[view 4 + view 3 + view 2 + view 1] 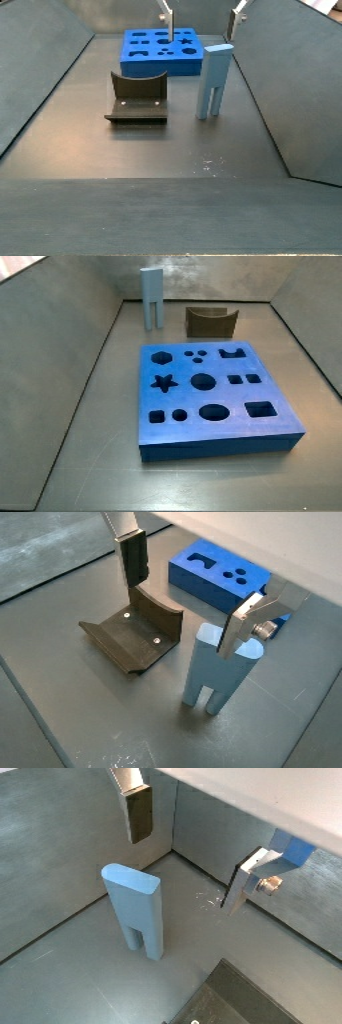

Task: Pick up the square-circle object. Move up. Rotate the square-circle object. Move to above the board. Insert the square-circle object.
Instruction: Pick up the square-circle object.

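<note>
The square-circle object (215, 82) is a tall light grey-blue block. It stands upright on the floor with its two prongs down, and shows in both wrist views (134, 908) (221, 667) and in a side view (151, 298). The blue board (144, 66) with dark cut-outs lies flat behind it (201, 590) (147, 421). My gripper (203, 14) hangs open and empty above the block. Its fingers (131, 562) are wide apart, and the block stands below, nearer one finger (243, 627) than the other. The gripper (190, 853) (187, 597) touches nothing.
The dark fixture (136, 98) stands on the floor beside the block. Grey walls enclose the floor on all sides (54, 828).
</note>
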